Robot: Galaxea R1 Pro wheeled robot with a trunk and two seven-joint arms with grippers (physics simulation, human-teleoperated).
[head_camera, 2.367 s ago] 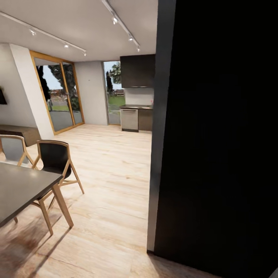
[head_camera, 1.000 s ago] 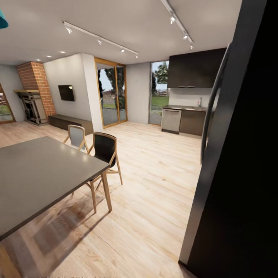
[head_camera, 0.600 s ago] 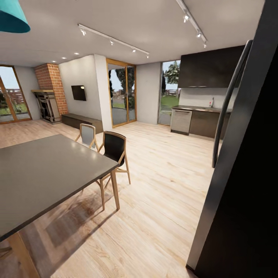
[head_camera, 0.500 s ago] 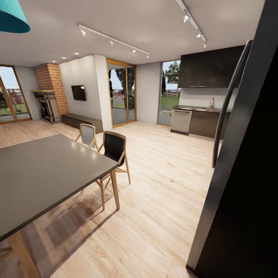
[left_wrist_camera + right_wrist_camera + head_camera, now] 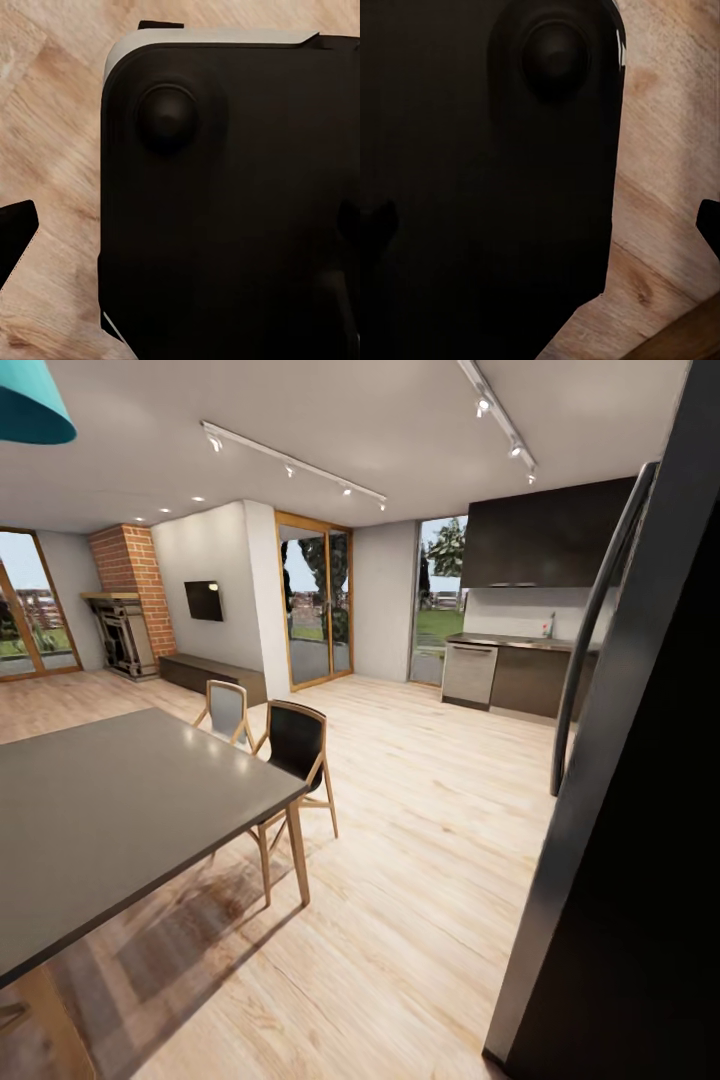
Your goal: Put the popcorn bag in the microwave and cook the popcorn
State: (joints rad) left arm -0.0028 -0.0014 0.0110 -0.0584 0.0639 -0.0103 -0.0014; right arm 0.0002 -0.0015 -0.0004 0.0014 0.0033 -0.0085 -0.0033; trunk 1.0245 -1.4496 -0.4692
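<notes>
The popcorn bag and the microwave are out of view. Far across the room, a grey countertop (image 5: 520,643) tops dark cabinets beside a steel dishwasher (image 5: 468,674). In the left wrist view my left gripper (image 5: 180,232) hangs over my own dark base and the wooden floor, one dark fingertip (image 5: 15,236) at the frame's edge. In the right wrist view my right gripper (image 5: 540,225) hangs the same way, with a fingertip (image 5: 709,225) at the opposite edge. Both sets of fingers stand wide apart and hold nothing.
A tall black fridge (image 5: 640,860) with a curved handle (image 5: 598,630) stands close on my right. A grey dining table (image 5: 120,810) and two chairs (image 5: 298,745) fill the left. Open wooden floor (image 5: 430,830) runs between them toward the far kitchen.
The head view has swung left since 2.4 s ago, bringing in the table, fireplace and far kitchen. Over the last half second it has held still.
</notes>
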